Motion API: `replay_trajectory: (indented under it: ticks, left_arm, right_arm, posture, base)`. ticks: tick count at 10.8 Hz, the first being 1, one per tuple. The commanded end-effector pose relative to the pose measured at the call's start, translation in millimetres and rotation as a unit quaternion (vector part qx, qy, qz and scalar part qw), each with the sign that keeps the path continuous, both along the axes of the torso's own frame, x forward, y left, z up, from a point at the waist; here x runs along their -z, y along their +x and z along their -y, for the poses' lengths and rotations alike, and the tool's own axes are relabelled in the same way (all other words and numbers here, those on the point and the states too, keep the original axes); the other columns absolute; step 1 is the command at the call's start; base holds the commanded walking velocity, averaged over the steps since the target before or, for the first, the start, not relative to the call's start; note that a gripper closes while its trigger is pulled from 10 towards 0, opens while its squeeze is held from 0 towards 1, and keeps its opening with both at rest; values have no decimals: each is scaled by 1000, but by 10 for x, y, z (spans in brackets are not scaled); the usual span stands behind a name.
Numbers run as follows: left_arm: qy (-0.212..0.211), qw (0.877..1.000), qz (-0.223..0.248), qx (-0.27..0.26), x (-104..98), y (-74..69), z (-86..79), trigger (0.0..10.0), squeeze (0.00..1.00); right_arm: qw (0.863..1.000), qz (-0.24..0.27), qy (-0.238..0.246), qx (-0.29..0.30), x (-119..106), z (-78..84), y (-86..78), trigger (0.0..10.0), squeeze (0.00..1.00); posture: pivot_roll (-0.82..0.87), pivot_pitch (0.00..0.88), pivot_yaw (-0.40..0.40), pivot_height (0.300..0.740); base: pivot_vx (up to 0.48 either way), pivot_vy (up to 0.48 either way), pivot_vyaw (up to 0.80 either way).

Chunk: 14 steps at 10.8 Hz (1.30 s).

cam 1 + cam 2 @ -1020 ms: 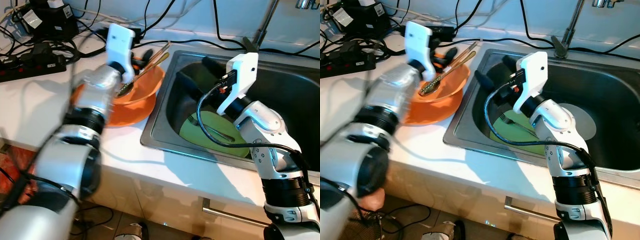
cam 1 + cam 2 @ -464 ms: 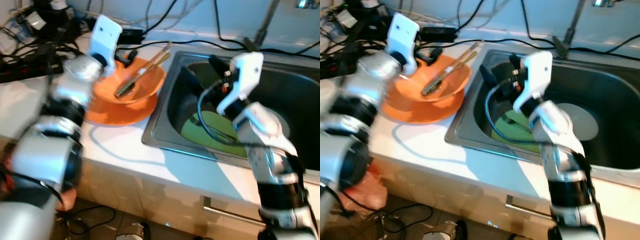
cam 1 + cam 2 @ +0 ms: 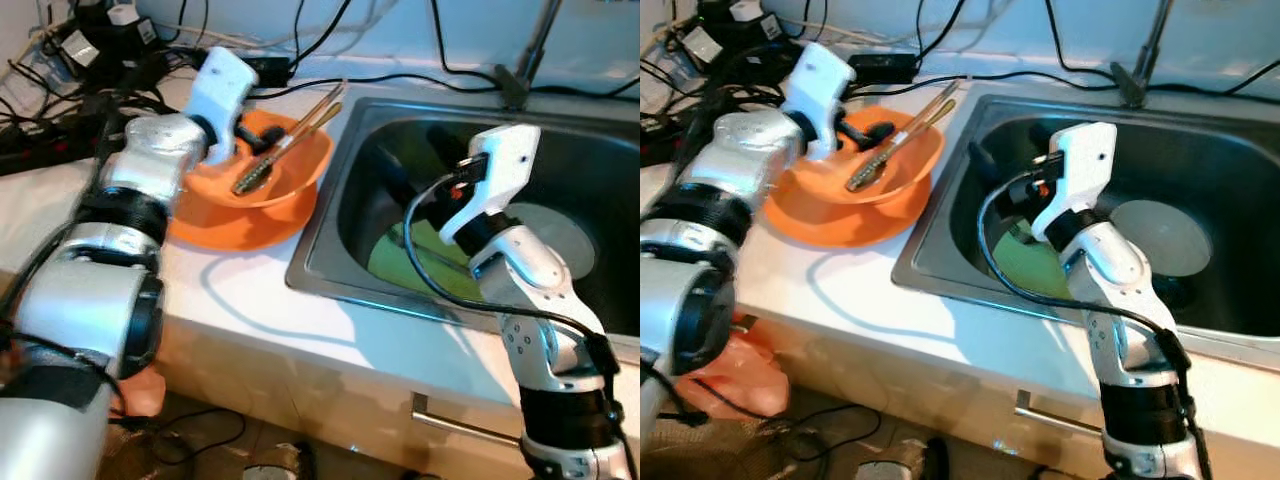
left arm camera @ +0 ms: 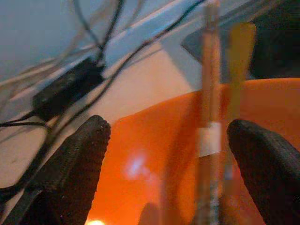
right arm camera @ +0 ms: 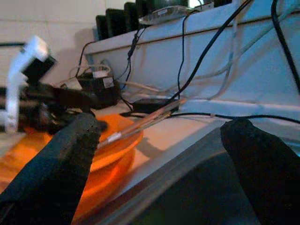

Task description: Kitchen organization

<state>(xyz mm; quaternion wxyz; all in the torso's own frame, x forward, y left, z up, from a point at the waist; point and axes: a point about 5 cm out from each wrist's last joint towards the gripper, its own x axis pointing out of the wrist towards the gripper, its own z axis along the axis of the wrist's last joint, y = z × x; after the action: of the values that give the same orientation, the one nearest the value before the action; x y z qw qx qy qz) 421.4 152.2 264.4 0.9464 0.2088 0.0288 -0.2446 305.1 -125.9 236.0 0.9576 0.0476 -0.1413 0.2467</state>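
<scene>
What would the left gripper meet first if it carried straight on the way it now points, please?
Probably the chopsticks leaning in the orange bowl: the open left gripper points at them in its wrist view. Depth is hard to judge.

Left arm stretched forward toward about 1 o'clock, silver forearm foreshortened, white wrist housing tipped up; left gripper (image 3: 248, 133) at its far end, fingers (image 4: 77, 164) spread wide apart (clear gap between the two black tips in the wrist view); right arm bent at the elbow, forearm rising toward 12 o'clock, black cable looped off the wrist; right gripper (image 3: 1012, 170) pointing away toward 11 o'clock, fingers (image 5: 65, 159) also parted wide, nothing between them
</scene>
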Motion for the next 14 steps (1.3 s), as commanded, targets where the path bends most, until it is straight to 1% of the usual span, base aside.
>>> replay_trajectory:
  ticks: [1, 2, 4, 5, 7, 8, 9, 10, 14]
  left_arm:
    - [7, 1000, -18, 4, 50, 5, 70, 10000, 0]
    - [8, 999, -30, 16, 107, -1, 142, 10000, 0]
    - [20, 998, -45, 43, 163, -18, 211, 10000, 0]
    - [30, 997, -52, 50, 198, -25, 221, 10000, 0]
    - [36, 995, -61, 64, 216, -36, 222, 10000, 0]
    - [40, 995, -65, 70, 219, -42, 210, 7294, 0]
    - [41, 995, -67, 68, 219, -42, 191, 2863, 0]
    - [35, 995, -69, 63, 220, -42, 149, 0, 0]
    - [22, 996, -73, 44, 238, -42, 46, 0, 0]
  right_arm:
    - [1000, -4, 7, -5, -4, -17, -32, 10000, 0]
    - [1000, -4, 7, -4, -4, -13, -32, 10000, 0]
    - [1000, -4, 6, -2, -18, 0, -36, 10000, 0]
    - [1000, -6, 5, 1, -20, 16, -39, 10000, 0]
    - [1000, -6, 6, 6, -24, 31, -37, 10000, 0]
    - [1000, -5, 7, 7, -27, 36, -27, 10000, 0]
    - [1000, -5, 8, 8, -32, 39, -20, 10000, 0]
    - [1000, -4, 8, 9, -38, 42, -9, 10000, 0]
    - [1000, -1, 10, 18, -55, 73, 24, 10000, 0]
  posture:
    - [15, 133, 161, 740]
    - [14, 133, 160, 740]
    - [4, 137, 159, 740]
    - [1, 137, 160, 740]
    - [1, 135, 159, 740]
    - [4, 132, 157, 740]
    - [6, 131, 154, 740]
    - [8, 129, 151, 740]
    - [11, 125, 143, 740]
  base:
    - [0, 0, 0]
    - [0, 0, 0]
    - [0, 0, 0]
    - [0, 0, 0]
    - [0, 0, 0]
    - [0, 0, 0]
    - [0, 0, 0]
    - [0, 0, 0]
    - [0, 0, 0]
